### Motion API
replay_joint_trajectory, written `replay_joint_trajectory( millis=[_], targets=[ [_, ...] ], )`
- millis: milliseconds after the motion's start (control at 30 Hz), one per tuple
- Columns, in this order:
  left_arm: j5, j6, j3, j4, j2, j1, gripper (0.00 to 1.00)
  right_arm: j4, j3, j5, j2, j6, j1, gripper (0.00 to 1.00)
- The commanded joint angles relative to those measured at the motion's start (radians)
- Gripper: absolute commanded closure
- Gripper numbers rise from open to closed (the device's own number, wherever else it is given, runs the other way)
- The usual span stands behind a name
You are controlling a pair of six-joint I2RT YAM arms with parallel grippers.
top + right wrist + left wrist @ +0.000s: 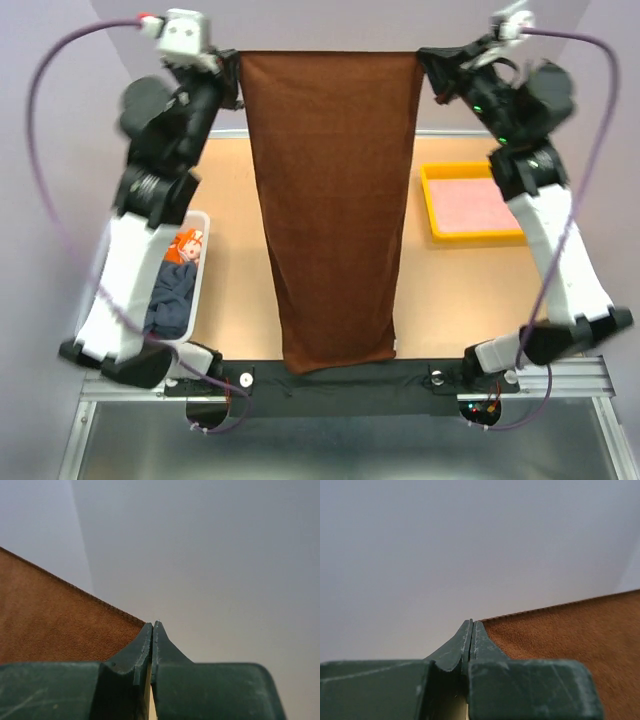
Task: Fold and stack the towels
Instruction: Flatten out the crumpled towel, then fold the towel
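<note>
While my left claw [471, 630] and right claw [152, 630] pinch the brown towel [335, 200] tight by its corners, it hangs unfolded; other towels [175, 295] in basket [200, 214]

reddish-brown towel [335, 200] hanging flat, fully spread

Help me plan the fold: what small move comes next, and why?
Probably lower both together, draping the brown towel onto the table: the left end effector and right end effector are each shut on a top corner, and it hangs spread.
</note>
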Motion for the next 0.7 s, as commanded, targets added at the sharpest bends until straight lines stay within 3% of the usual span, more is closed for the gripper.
replay_joint_trajectory(
  millis=[0, 167, 400, 667],
  targets=[
    [-0.143, 0.011, -0.075, 0.114, 0.157, 0.086, 1.0, 0.089, -0.064, 0.167, 0.152, -0.093, -0.021, 0.99],
    [-0.142, -0.008, -0.096, 0.194, 0.4, 0.166, 1.0, 0.179, -0.068, 0.163, 0.388, -0.121, -0.036, 1.0],
    [-0.099, 0.0, 0.02, 0.239, 0.686, 0.215, 1.0, 0.342, -0.025, 0.069, 0.637, -0.102, -0.061, 1.0],
    [-0.07, -0.021, 0.002, 0.274, 0.745, 0.24, 1.0, 0.4, -0.026, -0.005, 0.749, -0.112, -0.066, 0.99]
  ],
)
